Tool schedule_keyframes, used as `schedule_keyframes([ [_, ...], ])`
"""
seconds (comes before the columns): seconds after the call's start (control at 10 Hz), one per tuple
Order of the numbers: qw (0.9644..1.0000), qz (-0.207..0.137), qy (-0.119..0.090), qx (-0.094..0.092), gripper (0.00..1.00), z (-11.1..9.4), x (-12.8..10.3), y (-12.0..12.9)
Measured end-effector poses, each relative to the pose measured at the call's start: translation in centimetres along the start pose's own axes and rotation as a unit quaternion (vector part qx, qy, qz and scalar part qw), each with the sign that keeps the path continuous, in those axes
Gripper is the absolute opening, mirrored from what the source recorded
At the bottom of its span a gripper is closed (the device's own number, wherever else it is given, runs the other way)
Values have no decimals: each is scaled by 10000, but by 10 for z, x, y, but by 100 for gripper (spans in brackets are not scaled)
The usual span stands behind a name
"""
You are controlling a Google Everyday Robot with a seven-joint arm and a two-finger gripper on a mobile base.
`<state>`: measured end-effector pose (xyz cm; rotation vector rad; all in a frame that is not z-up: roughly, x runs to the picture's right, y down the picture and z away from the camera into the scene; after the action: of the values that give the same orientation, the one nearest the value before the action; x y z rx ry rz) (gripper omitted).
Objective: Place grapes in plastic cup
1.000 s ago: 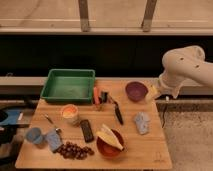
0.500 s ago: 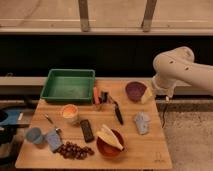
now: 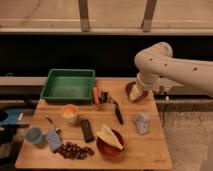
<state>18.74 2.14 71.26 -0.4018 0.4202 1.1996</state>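
Observation:
The grapes (image 3: 75,150), a dark reddish-purple bunch, lie near the front left edge of the wooden table (image 3: 150,152). The plastic cup (image 3: 34,135), small and light blue, stands upright at the far left, a little left of the grapes. My gripper (image 3: 135,94) hangs from the white arm (image 3: 165,62) at the back right of the table, over the purple bowl (image 3: 142,96). It is far from both the grapes and the cup. It is open and holds nothing.
A green tray (image 3: 69,85) sits at the back left. An orange cup (image 3: 69,113), a black bar (image 3: 87,130), a dark utensil (image 3: 117,112), a red bowl (image 3: 102,146) holding a pale wedge, and grey-blue objects (image 3: 141,122) (image 3: 53,140) are spread across the table.
The arm has swung left from beyond the table's right edge. The gripper now sits over the purple bowl. Nothing on the table has moved.

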Motion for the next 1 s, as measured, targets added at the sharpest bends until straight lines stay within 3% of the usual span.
schedule_keyframes([
  [0.2,9992,-406,-1,-25,80,-1,-17,32],
  [0.4,9955,-942,25,-124,80,0,-22,63],
  [0.5,9922,-1239,51,-160,80,1,-23,86],
  [0.7,9803,-1954,123,-266,80,2,-16,151],
  [0.8,9757,-2166,154,-289,80,2,-12,168],
  [0.9,9730,-2283,175,-295,80,2,-9,177],
  [1.0,9735,-2262,182,-285,80,2,-8,174],
])
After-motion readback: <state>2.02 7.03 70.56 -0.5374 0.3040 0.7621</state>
